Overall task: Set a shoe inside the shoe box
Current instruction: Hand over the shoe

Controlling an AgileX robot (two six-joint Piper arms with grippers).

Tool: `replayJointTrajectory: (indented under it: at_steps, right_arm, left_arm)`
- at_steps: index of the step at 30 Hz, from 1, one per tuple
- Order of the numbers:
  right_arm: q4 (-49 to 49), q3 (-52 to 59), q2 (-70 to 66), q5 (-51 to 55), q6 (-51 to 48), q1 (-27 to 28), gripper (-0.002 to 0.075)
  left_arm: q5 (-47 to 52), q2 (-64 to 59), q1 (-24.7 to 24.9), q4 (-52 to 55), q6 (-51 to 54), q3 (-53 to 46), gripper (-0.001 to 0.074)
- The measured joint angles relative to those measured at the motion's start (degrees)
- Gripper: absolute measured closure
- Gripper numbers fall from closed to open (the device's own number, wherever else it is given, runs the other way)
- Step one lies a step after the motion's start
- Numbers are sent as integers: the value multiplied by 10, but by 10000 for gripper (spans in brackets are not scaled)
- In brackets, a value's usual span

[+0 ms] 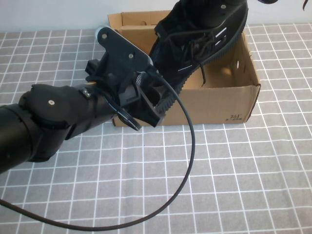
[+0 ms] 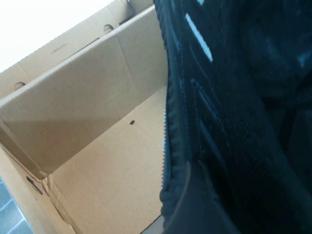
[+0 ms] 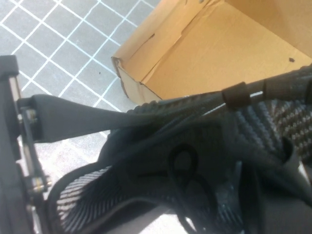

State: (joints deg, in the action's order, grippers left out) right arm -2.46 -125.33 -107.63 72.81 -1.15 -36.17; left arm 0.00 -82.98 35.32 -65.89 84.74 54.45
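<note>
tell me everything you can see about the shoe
The shoe is a black knit lace-up sneaker with thin white side stripes and a ribbed black sole. It hangs tilted over the open cardboard shoe box, partly inside. The left end effector grips one end; the right end effector is clamped on the other.

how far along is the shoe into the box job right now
Done: the black sneaker is lifted off the table and hangs tilted over the open cardboard shoe box. In hand: the left gripper has its fingers at the toe end by the near wall; the right gripper, up at the far end, is shut on the shoe's collar. Left: the box floor looks bare, so the shoe must go down and be released.
</note>
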Motion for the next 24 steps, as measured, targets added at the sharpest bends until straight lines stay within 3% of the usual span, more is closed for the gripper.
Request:
replayJointTrajectory:
  at_steps: [24]
  right_arm:
    - [-29, 0, 3, 12, -25, 1, 731]
  left_arm:
    - [0, -17, 0, 0, 15, 4, 360]
